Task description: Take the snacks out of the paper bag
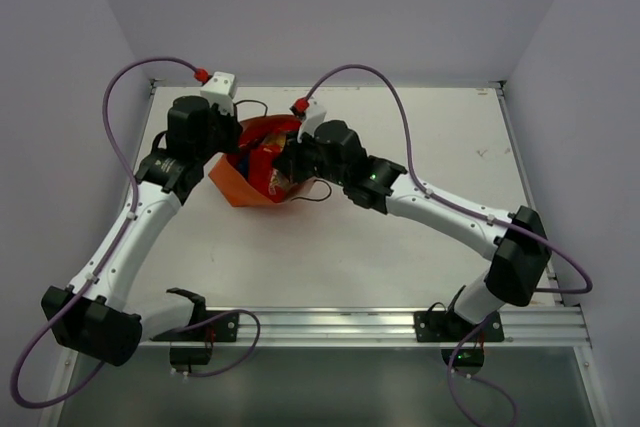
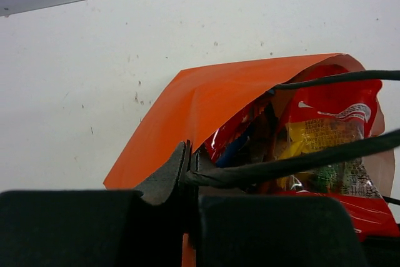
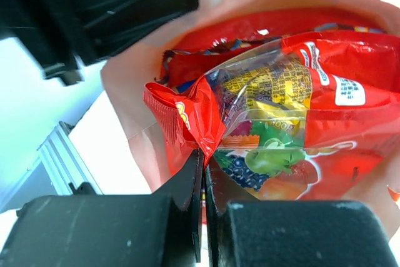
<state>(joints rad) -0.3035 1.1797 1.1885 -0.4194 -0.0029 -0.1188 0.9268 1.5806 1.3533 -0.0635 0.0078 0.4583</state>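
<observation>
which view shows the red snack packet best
Right wrist: the red snack packet fills the frame, its corner pinched by the right hand. Left wrist shows it behind a handle; top external, a red glimpse.

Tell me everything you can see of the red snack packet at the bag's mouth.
The red snack packet is glossy, crinkled foil. It is printed with grapes, an apple and other fruit, and carries a yellow panel of dense text and a small white label. It lies tilted in the mouth of the orange paper bag among other packets, not yet out. The right gripper is shut on its crimped corner.
</observation>
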